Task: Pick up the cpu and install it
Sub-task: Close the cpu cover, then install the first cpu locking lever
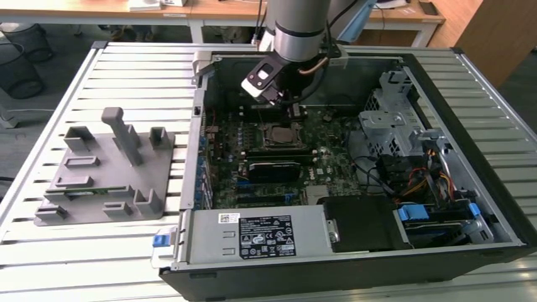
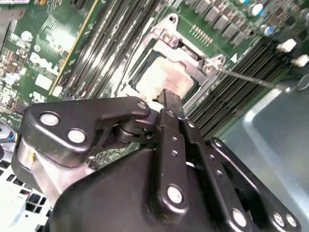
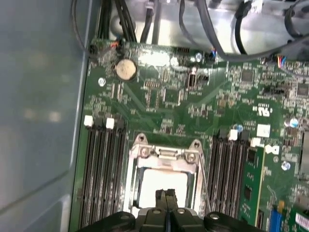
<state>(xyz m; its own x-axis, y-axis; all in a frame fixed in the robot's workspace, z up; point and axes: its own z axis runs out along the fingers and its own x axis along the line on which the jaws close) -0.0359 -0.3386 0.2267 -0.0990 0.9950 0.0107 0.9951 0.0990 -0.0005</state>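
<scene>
Upper middle of the exterior view, pincer (image 3: 166,193): fingers were closed together, gripping nothing, tips just over the cpu (image 3: 161,181).
Cpu: lay flat inside the socket frame (image 1: 281,135), near frame centre.

Field notes: we log a black label (image 1: 268,236) with dense white print and symbols on the grey power supply (image 1: 205,246), and a white barcode sticker (image 1: 225,218) just beside it. We can make out neither. In the second wrist view, white silkscreen lettering (image 2: 41,60) sits on the green motherboard (image 2: 29,21). In the first wrist view, a white mark (image 3: 264,110) is too small for us to read.
</scene>
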